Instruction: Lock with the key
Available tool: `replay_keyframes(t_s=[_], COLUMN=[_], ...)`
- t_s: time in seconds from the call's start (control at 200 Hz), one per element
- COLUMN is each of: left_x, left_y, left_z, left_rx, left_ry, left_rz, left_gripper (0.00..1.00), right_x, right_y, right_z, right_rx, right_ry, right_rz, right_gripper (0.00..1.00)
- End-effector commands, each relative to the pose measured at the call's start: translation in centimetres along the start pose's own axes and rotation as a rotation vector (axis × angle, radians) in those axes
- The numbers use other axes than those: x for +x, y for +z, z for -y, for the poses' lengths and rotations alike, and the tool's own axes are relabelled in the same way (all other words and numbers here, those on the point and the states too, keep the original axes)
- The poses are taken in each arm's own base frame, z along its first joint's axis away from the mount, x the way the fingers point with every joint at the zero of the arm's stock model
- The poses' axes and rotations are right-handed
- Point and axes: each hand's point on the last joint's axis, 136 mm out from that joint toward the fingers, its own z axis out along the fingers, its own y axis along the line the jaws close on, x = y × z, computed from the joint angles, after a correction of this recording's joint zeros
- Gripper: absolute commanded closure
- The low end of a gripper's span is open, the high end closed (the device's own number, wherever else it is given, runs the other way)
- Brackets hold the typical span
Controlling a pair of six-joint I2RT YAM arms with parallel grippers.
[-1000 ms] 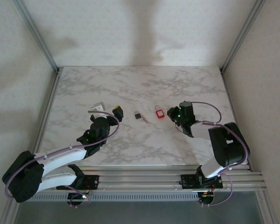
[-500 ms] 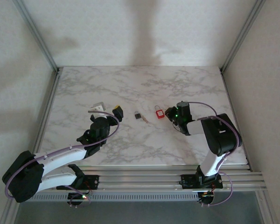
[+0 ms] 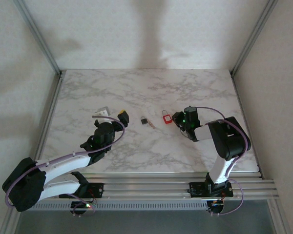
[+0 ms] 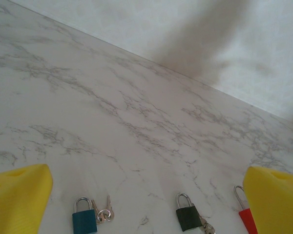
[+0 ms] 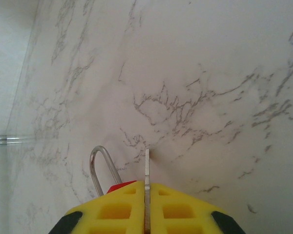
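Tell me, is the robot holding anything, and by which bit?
The right gripper pinches the key by its back end; the thin blade pokes out. The left gripper is open, holding nothing.

The surface (image 3: 136,92) is white with thin grey lines all over it, like marble. The blue padlock (image 4: 84,222), the dark green padlock (image 4: 188,218) and the red padlock (image 3: 166,118) each have a shiny silver loop on top. The little keys (image 4: 105,213) by the blue one are silver. The left tool (image 4: 146,200) has yellow pads (image 4: 19,195). The right tool (image 5: 147,207) is yellow too, with black corners, and the key (image 5: 147,168) in it is silver. The left arm (image 3: 63,168) and right arm (image 3: 229,141) are black and white, with purple cables (image 3: 217,113). The walls (image 3: 136,34) are pale greyish white.
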Motion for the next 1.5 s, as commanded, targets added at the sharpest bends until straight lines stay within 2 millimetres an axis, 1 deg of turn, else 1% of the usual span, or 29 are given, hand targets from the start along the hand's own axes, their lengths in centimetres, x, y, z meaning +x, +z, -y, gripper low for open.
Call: replay_keyframes(t_s=[0.0,0.25,0.576,0.876,1.021,1.121,1.206,1.341,1.371,1.396,1.416,1.497], left_x=[-0.5,-0.5,-0.5,-0.3,-0.3,-0.3,-0.3,-0.3,-0.4,-0.4,-0.3,-0.5], left_y=[-0.1,-0.1,-0.1,0.0,0.0,0.0,0.0,0.0,0.0,0.0,0.0,-0.1], left_z=[-0.7,-0.6,-0.6,-0.6,-0.6,-0.6,-0.6,-0.6,-0.6,-0.7,-0.7,-0.7], left_rx=[-0.023,-0.022,-0.021,-0.021,-0.023,-0.022,-0.021,-0.021,-0.020,-0.021,-0.019,-0.021], left_ry=[0.008,0.008,0.008,0.010,0.012,0.010,0.011,0.007,0.006,0.005,0.004,0.000], left_rz=[0.025,0.024,0.023,0.019,0.016,0.018,0.019,0.022,0.023,0.024,0.023,0.030], left_gripper=[0.01,0.01,0.01,0.00,0.01,0.00,0.01,0.01,0.01,0.00,0.00,0.00], right_x=[0.6,0.7,0.6,0.3,-0.1,-0.8,-1.6,-2.6,-2.6,-2.8,-2.9,-3.3], right_y=[0.3,-0.1,-0.6,-1.4,-2.2,-3.4,-4.8,-7.6,-8.2,-8.7,-9.1,-10.8], right_z=[0.9,1.2,1.8,2.4,2.5,1.8,0.2,-3.5,-4.0,-4.4,-4.9,-6.1], right_rx=[0.027,0.046,0.078,0.139,0.166,0.178,0.160,0.133,0.139,0.138,0.132,0.114], right_ry=[0.014,0.017,0.016,-0.003,-0.007,-0.033,-0.085,-0.248,-0.273,-0.291,-0.305,-0.352], right_rz=[-0.014,-0.011,0.000,0.007,0.020,0.046,0.081,0.153,0.163,0.173,0.181,0.208], right_gripper=[0.91,0.87,0.77,0.62,0.56,0.51,0.44,0.25,0.20,0.08,0.02,0.01])
